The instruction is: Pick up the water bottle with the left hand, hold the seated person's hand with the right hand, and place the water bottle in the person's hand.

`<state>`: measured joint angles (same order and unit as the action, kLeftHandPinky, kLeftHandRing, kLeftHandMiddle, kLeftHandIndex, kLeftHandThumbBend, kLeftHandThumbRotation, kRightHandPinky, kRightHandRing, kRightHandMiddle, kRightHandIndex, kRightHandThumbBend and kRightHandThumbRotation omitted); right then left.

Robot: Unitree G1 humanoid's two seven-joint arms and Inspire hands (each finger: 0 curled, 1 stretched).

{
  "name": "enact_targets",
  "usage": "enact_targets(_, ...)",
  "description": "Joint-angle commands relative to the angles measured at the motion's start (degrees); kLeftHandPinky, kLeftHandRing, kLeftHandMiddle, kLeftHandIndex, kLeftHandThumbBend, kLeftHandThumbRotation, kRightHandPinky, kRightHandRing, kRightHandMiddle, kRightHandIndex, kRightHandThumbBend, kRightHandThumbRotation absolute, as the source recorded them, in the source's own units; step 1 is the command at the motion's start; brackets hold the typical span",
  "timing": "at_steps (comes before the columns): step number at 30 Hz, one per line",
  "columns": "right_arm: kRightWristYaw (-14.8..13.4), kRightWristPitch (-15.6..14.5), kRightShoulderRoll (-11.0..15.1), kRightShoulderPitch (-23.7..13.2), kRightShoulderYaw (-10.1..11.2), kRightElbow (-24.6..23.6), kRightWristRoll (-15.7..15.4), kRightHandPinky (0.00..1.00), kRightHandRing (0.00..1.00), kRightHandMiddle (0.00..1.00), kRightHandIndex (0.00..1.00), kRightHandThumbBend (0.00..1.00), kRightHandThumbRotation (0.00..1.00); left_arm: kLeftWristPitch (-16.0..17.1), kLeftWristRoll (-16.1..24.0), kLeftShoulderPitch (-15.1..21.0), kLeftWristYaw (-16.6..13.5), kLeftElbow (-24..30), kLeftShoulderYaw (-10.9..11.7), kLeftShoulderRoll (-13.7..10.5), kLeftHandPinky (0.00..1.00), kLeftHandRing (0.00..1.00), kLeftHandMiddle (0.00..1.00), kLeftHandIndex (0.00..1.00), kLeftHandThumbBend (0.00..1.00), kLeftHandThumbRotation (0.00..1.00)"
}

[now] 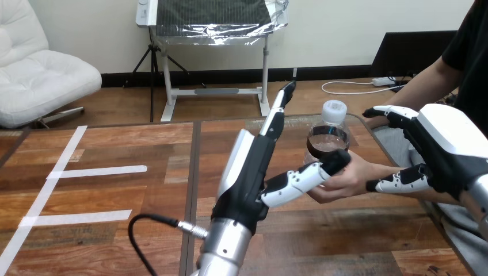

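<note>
The clear water bottle with a white cap stands upright in the person's hand, whose fingers wrap its lower part. My left hand is open just left of it: the fingers point straight up and away, and the thumb tip rests against the bottle's base by the person's fingers. My right hand is at the person's wrist. Its thumb lies straight along the near side of the wrist, and its bent fingers hang above the wrist with a gap between.
The wooden table carries white tape lines on its left part. The person sits at the right edge, their other arm behind my right hand. A black cable loops by my left forearm.
</note>
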<state>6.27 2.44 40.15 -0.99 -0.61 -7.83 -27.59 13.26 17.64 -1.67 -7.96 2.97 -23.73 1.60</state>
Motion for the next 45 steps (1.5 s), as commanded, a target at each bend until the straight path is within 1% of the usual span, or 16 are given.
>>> enact_targets(1, -2.7, -0.4, -3.7, 1.0, 4.1, -8.4, 1.6, 0.71, 0.83, 0.87, 0.84, 0.65, 0.0, 4.2, -1.3, -1.1, -1.4, 5.5, 2.3, 0.6, 0.89, 0.92, 0.95, 0.95, 0.73, 0.72)
enact_targets(9, -4.6, 0.3, -7.4, 4.3, 4.7, -12.8, 1.0, 0.71, 0.83, 0.84, 0.81, 0.62, 0.0, 7.1, -2.5, -5.0, -1.8, 7.6, 3.6, 0.2, 0.83, 0.87, 0.9, 0.89, 0.67, 0.67)
enact_targets(13, -6.3, 2.2, -9.3, 5.5, 4.4, -13.7, 0.6, 0.7, 0.81, 0.83, 0.8, 0.61, 0.0, 8.6, -2.1, -7.2, -2.8, 8.4, 4.7, 0.3, 0.79, 0.85, 0.88, 0.88, 0.65, 0.63)
enact_targets(14, -7.4, 3.1, -11.1, 6.3, 4.2, -14.4, 1.1, 0.69, 0.79, 0.8, 0.78, 0.62, 0.0, 9.8, -2.5, -8.6, -3.2, 8.9, 5.4, 0.2, 0.75, 0.83, 0.86, 0.87, 0.61, 0.56)
enact_targets(16, -9.6, 4.9, -14.0, 7.7, 3.6, -15.2, 1.5, 0.68, 0.77, 0.79, 0.76, 0.62, 0.0, 11.4, -2.9, -11.0, -4.1, 9.8, 6.6, 0.3, 0.75, 0.82, 0.86, 0.86, 0.6, 0.52)
enact_targets(20, -11.6, 7.1, -16.1, 8.5, 3.1, -15.2, 2.2, 0.65, 0.74, 0.77, 0.73, 0.63, 0.0, 12.9, -3.3, -12.7, -4.7, 10.1, 7.4, 0.4, 0.75, 0.81, 0.85, 0.85, 0.57, 0.48)
enact_targets(21, -13.0, 9.6, -18.6, 9.2, 2.6, -14.6, 3.8, 0.62, 0.72, 0.75, 0.71, 0.63, 0.0, 14.3, -4.0, -14.1, -5.1, 10.3, 7.5, 0.5, 0.75, 0.81, 0.84, 0.85, 0.56, 0.47)
enact_targets(22, -14.2, 12.0, -20.8, 9.8, 1.9, -13.7, 5.5, 0.56, 0.7, 0.74, 0.7, 0.59, 0.0, 15.8, -4.0, -15.4, -5.8, 10.3, 7.7, 0.5, 0.75, 0.81, 0.84, 0.85, 0.55, 0.47)
enact_targets(23, -15.1, 13.6, -22.4, 10.2, 1.4, -13.1, 6.8, 0.55, 0.7, 0.74, 0.69, 0.57, 0.0, 16.8, -4.0, -16.2, -6.3, 10.2, 7.8, 0.5, 0.75, 0.8, 0.84, 0.85, 0.54, 0.48)
enact_targets(25, -15.7, 15.6, -23.7, 10.7, 0.8, -12.2, 8.0, 0.52, 0.69, 0.74, 0.69, 0.55, 0.0, 17.8, -3.7, -17.2, -7.1, 10.3, 7.7, 0.6, 0.74, 0.8, 0.84, 0.85, 0.52, 0.49)
enact_targets(26, -15.8, 16.3, -23.9, 10.8, 0.6, -11.7, 8.2, 0.51, 0.68, 0.74, 0.69, 0.51, 0.0, 18.0, -3.6, -17.5, -7.3, 10.2, 7.7, 0.7, 0.74, 0.79, 0.83, 0.85, 0.52, 0.49)
enact_targets(28, -16.5, 20.3, -24.5, 10.4, 0.0, -9.3, 9.1, 0.5, 0.68, 0.74, 0.69, 0.47, 0.0, 19.0, -3.3, -18.1, -7.9, 9.9, 7.6, 0.8, 0.73, 0.79, 0.83, 0.85, 0.51, 0.5)
enact_targets(35, -15.5, 26.7, -26.9, 10.1, -0.9, -4.8, 13.2, 0.48, 0.66, 0.73, 0.68, 0.35, 0.0, 21.3, -2.7, -19.3, -9.3, 9.1, 7.5, 0.5, 0.72, 0.78, 0.82, 0.83, 0.48, 0.52)
enact_targets(40, -13.3, 30.8, -28.5, 9.6, -2.1, -1.6, 18.2, 0.47, 0.66, 0.74, 0.68, 0.3, 0.0, 22.2, -2.2, -20.0, -10.1, 8.5, 7.4, 0.6, 0.71, 0.78, 0.81, 0.83, 0.47, 0.53)
enact_targets(41, -13.0, 31.4, -28.7, 9.5, -2.2, -1.2, 18.7, 0.47, 0.66, 0.74, 0.68, 0.29, 0.0, 22.2, -2.2, -20.0, -10.2, 8.5, 7.4, 0.5, 0.71, 0.78, 0.81, 0.83, 0.47, 0.53)
enact_targets(45, -13.4, 33.1, -29.8, 9.6, -2.2, 0.1, 17.4, 0.48, 0.67, 0.74, 0.68, 0.26, 0.0, 22.7, -1.9, -20.5, -10.9, 8.3, 7.2, 0.5, 0.71, 0.78, 0.81, 0.83, 0.46, 0.56)
